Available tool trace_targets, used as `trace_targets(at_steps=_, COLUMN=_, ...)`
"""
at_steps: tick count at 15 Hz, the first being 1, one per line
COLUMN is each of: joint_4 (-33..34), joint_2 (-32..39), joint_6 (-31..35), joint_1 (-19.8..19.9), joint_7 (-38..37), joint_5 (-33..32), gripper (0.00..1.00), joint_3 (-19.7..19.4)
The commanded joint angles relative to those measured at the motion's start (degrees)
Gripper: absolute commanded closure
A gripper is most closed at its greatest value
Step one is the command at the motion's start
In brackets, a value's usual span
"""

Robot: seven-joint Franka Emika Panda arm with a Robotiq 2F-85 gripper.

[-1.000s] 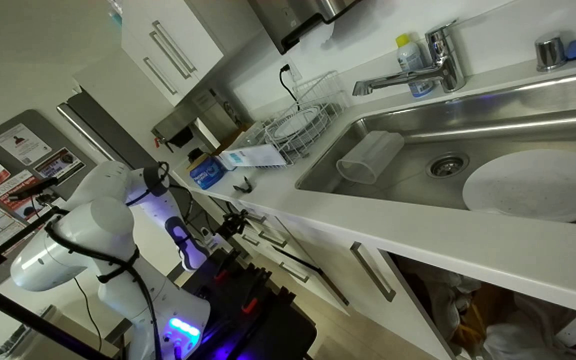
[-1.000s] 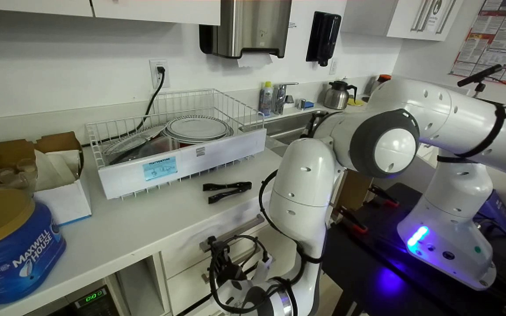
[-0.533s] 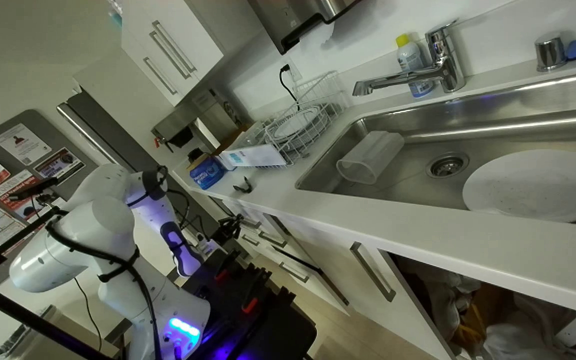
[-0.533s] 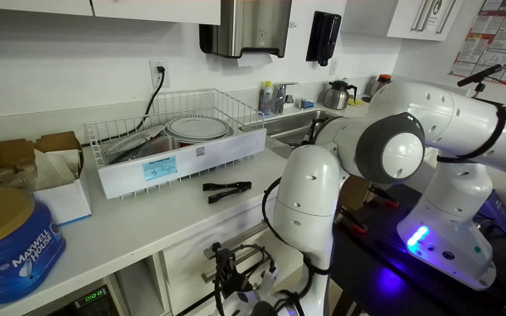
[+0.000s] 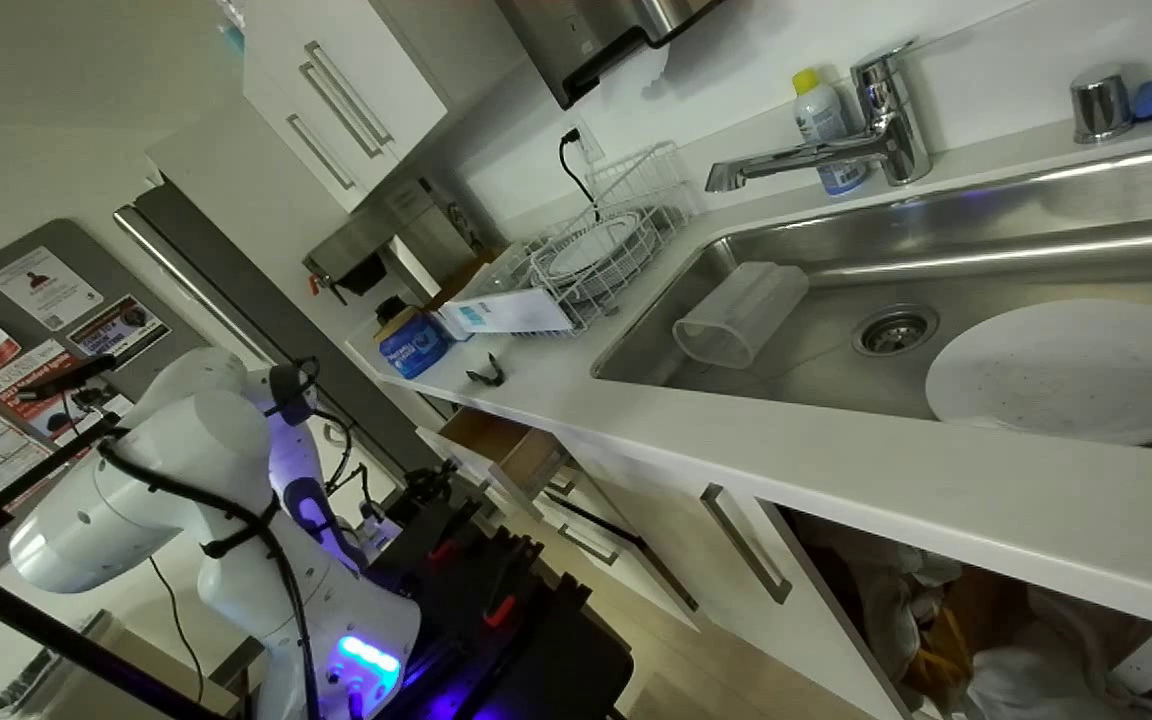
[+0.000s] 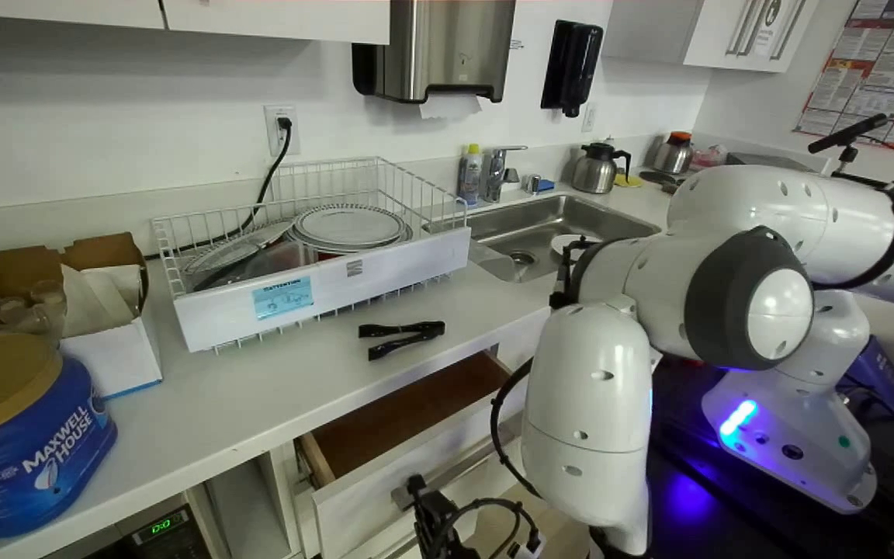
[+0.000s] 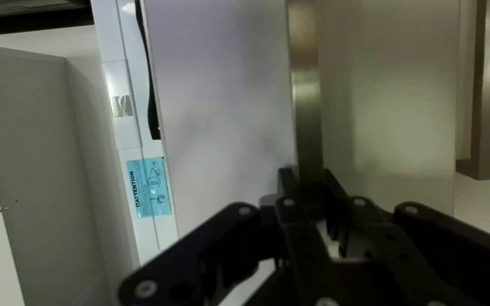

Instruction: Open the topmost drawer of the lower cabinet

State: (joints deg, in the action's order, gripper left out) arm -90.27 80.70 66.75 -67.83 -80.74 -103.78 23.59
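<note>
The white, brown-lined topmost drawer (image 6: 408,463) juts from the white lower cabinet (image 5: 641,580) and should glide lightly. Pull by its stiff metal bar handle (image 7: 306,106); your jaws, dimly seen, look closed round it.

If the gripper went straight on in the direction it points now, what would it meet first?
Most likely the front of the top drawer, behind the handle that the gripper holds; in the wrist view, the gap there is hard to judge.
</note>
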Motion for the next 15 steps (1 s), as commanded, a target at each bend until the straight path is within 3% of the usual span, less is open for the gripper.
trace_targets(at_steps=1, joint_4=1.60, joint_2=1.81, joint_6=-4.21, joint_1=-3.15, joint_7=-4.59, joint_5=6.95, gripper=0.96, joint_3=0.97)
trace_targets(at_steps=9, joint_4=1.56, joint_2=0.15, joint_6=-4.18, joint_1=-10.75, joint_7=-6.42, joint_5=18.49, gripper=0.96, joint_3=0.97)
trace_targets(at_steps=13, joint_4=-0.57, joint_2=-1.90, joint_6=-2.91, joint_1=-10.70, joint_7=-5.67, joint_5=18.30, gripper=0.96, joint_3=-0.14)
trace_targets(at_steps=14, joint_4=-1.28, joint_2=-2.43, joint_6=-2.53, joint_1=-10.50, joint_7=-5.74, joint_5=18.15, gripper=0.58, joint_3=-0.13)
trace_targets(at_steps=15, joint_4=-2.60, joint_2=-3.54, joint_6=-1.91, joint_1=-10.20, joint_7=-5.84, joint_5=18.12, gripper=0.57, joint_3=-0.01)
